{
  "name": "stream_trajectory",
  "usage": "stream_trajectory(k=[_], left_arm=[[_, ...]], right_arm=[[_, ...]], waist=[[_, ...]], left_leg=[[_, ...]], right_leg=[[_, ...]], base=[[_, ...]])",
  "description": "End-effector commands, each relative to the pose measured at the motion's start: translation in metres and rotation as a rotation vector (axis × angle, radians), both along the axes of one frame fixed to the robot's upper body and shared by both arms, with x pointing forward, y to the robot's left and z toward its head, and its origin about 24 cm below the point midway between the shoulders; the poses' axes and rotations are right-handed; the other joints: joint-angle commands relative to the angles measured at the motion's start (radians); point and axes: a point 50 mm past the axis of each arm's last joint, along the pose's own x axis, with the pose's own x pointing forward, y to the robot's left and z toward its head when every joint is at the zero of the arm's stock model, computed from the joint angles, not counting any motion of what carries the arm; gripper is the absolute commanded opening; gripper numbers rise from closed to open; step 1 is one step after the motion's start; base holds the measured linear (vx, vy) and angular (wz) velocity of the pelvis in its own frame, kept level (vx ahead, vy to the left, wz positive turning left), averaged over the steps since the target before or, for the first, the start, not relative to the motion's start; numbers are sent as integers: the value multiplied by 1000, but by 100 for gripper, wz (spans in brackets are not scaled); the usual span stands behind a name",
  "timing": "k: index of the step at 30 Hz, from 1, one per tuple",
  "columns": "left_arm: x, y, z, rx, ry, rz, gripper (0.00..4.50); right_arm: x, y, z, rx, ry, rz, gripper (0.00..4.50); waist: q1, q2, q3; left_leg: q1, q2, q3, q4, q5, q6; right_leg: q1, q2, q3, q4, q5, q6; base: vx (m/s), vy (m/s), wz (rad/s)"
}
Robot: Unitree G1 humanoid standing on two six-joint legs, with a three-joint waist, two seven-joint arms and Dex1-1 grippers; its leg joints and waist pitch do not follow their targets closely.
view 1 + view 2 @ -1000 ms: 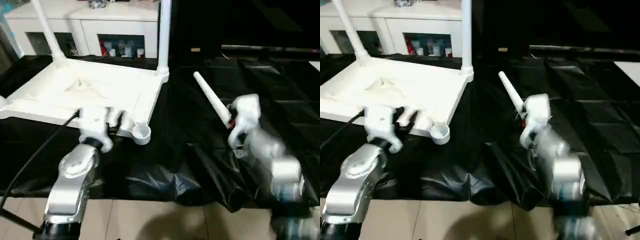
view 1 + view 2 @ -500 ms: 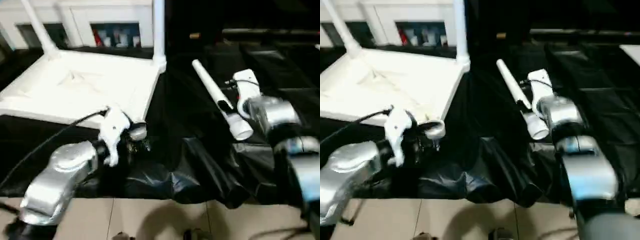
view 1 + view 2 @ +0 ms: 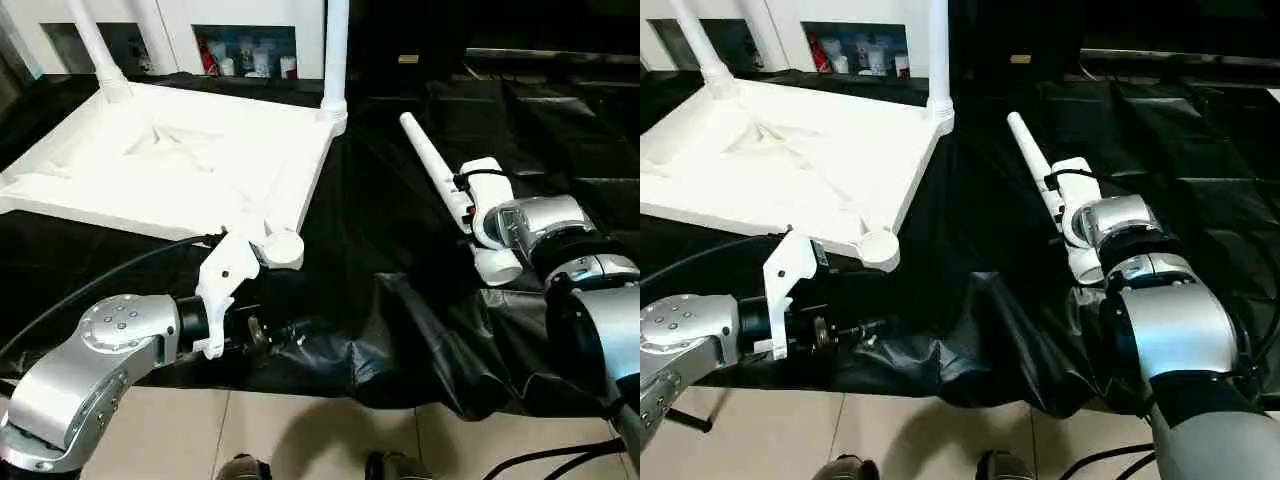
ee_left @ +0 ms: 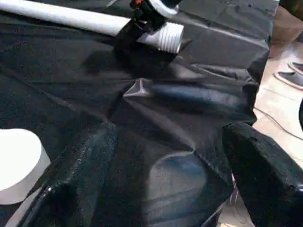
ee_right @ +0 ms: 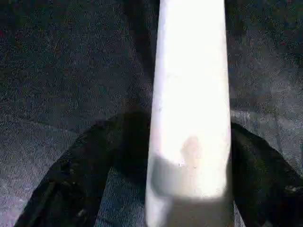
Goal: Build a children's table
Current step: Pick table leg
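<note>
Right of the upturned table top (image 3: 190, 170), on the black sheet (image 3: 400, 330), the loose leg (image 3: 437, 180) lies with its thin end pointing away from me and its threaded end (image 4: 165, 37) toward me. My right jaws straddle it just short of that thread, but I cannot tell whether they bear on the plastic or merely stand on either side of it. My left jaws are open and empty, the two black fingers (image 4: 71, 184) set wide apart over bare sheet, just in front of the top's empty corner socket (image 3: 284, 249). At the top's far side, two legs (image 3: 334, 55) already stand upright in their sockets. The first risk, I judge, is the grip itself. The leg is round, smooth and tapered, and I am taking it near the heavy end, so most of its length would hang out beyond my jaws. A light or off-centre squeeze could let it roll out, or let it pivot and droop as it lifts. The sheet is loose and creased close to the thread, so I could also pinch a fold and drag it along. Carried toward the top, the long free end could sweep into the nearer upright leg. Nothing holds the top just now. A push into the corner socket could slide it on the slick sheet, or start the thread crooked if the leg arrives tilted.
</note>
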Motion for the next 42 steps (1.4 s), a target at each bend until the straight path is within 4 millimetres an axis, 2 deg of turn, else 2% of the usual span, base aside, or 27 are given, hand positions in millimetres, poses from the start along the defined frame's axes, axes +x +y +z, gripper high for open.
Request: stream_trajectory(k=[1,6,10,14,15,16,17,18,20,24,25,26,27,28,30,31,32,33,34,35,36,37,38,39,40,41,42], left_arm=[[0,1,6,6,-15,-7,440],[3,1,8,5,-18,1,450],[5,1,6,27,-31,19,450],[8,-1,3,29,-37,33,450],[9,-3,3,19,-44,44,450],[13,-3,3,13,-56,67,450],[14,-3,2,11,-61,76,450],[18,-4,2,-2,-71,97,450],[26,-6,3,-43,-81,164,450],[31,-9,6,-71,-72,193,450],[32,-11,8,-86,-62,190,450],[33,-11,9,-97,-56,187,450],[38,-14,13,-106,-65,207,450],[42,-16,16,-121,-69,221,450],[53,-27,23,-138,-94,250,450],[53,-27,23,-139,-95,251,450],[62,-36,26,-169,-92,294,450],[64,-39,28,-190,-88,298,450],[66,-41,29,-200,-87,300,450],[70,-45,31,-234,-79,310,450],[72,-46,33,-247,-83,315,450],[72,-46,33,-253,-81,316,450],[81,-51,40,-352,-37,327,450],[84,-53,42,-392,-14,329,450],[86,-55,44,-417,3,325,450],[89,-58,46,-453,34,312,450],[95,-63,44,-481,80,297,450]], right_arm=[[-4,-4,-5,-2,50,-13,322],[-6,-10,-6,8,53,-35,285],[-7,-15,-5,2,47,-50,247],[-8,-21,-6,29,31,-103,223],[-9,-24,-6,41,24,-123,204],[-9,-26,-7,51,21,-127,198],[-9,-26,-7,54,20,-128,191],[-10,-28,-7,70,14,-140,191],[-11,-29,-9,141,-1,-178,187],[-12,-30,-12,197,-9,-191,186],[-12,-30,-12,223,-17,-197,186],[-12,-29,-12,241,-23,-202,186],[-10,-29,-9,270,-52,-204,186],[-8,-29,-5,306,-85,-203,186],[0,-29,12,423,-223,-166,186],[0,-29,13,427,-229,-165,186],[3,-27,26,560,-401,-80,186],[2,-25,30,609,-458,-46,186],[1,-25,31,630,-485,-30,186],[-4,-21,35,701,-559,21,186],[-7,-19,35,725,-581,44,185],[-8,-18,35,727,-585,48,185],[-25,-4,32,731,-658,154,185],[-33,2,30,731,-678,198,185],[-38,7,29,738,-673,218,185],[-45,14,29,780,-675,249,185],[-58,23,32,879,-699,299,184]], waist=[[1,-2,-54],[1,-2,-55],[1,-3,-56],[2,4,-56],[1,4,-56],[2,10,-57],[1,6,-57],[1,9,-58],[5,13,-64],[5,6,-66],[10,15,-70],[9,12,-70],[11,27,-71],[11,22,-70],[13,18,-71],[16,15,-73],[13,-10,-74],[18,-4,-73],[23,-7,-76],[20,-20,-83],[25,-21,-83],[24,-18,-86],[30,-19,-78],[29,-15,-83],[25,-7,-85],[26,-5,-85],[22,-7,-80]], left_leg=[[7,1,15,-77,-133,30],[11,2,19,-78,-138,21],[8,2,19,-77,-126,21],[9,1,19,-76,-124,21],[11,2,20,-77,-134,20],[11,1,19,-76,-136,19],[11,1,21,-75,-135,21],[9,0,21,-75,-134,23],[13,0,21,-72,-131,23],[5,-2,19,-71,-114,32],[7,-2,17,-70,-111,34],[9,-1,19,-69,-115,36],[8,-2,16,-68,-120,33],[11,-1,19,-68,-136,34],[14,-3,21,-68,-160,41],[9,-2,19,-67,-144,52],[3,-3,23,-65,-117,73],[1,-3,21,-64,-107,81],[3,-3,24,-61,-79,102],[3,-4,24,-59,-45,113],[0,-5,22,-60,-9,132],[0,-4,20,-59,3,139],[3,-9,25,-59,-7,145],[7,-6,24,-57,-2,143],[5,-5,20,-60,7,150],[6,-5,18,-61,7,148],[6,-3,16,-67,-25,140]], right_leg=[[66,-38,21,-58,-116,-301],[62,-38,23,-60,-121,-296],[66,-38,22,-58,-98,-300],[66,-38,21,-57,-83,-305],[65,-37,21,-60,-87,-307],[65,-37,20,-58,-84,-309],[66,-35,21,-60,-78,-310],[68,-36,20,-59,-69,-315],[70,-36,20,-57,-55,-321],[76,-37,19,-54,-31,-328],[77,-39,18,-52,-34,-331],[75,-39,18,-56,-36,-336],[76,-40,16,-52,-38,-340],[72,-38,16,-58,-46,-340],[74,-38,17,-63,-66,-338],[80,-42,18,-61,-61,-339],[83,-42,22,-65,-53,-330],[84,-43,22,-62,-59,-325],[84,-44,25,-64,-55,-310],[89,-40,25,-59,-27,-308],[88,-38,23,-55,-3,-299],[87,-40,22,-52,5,-299],[80,-36,25,-66,-12,-277],[81,-35,28,-59,8,-273],[80,-34,21,-60,20,-281],[79,-35,19,-58,19,-286],[78,-36,21,-65,-21,-284]], base=[[0,0,0],[0,0,0],[0,0,0],[0,0,0],[0,0,0],[0,0,0],[0,0,0],[0,0,0],[0,0,0],[0,0,0],[0,0,0],[0,0,0],[0,0,0],[0,0,0],[0,0,0],[0,0,0],[0,0,0],[0,0,0],[0,0,0],[0,0,0],[0,0,0],[0,0,0],[0,0,0],[0,0,0],[0,0,0],[0,0,0],[0,0,0]])
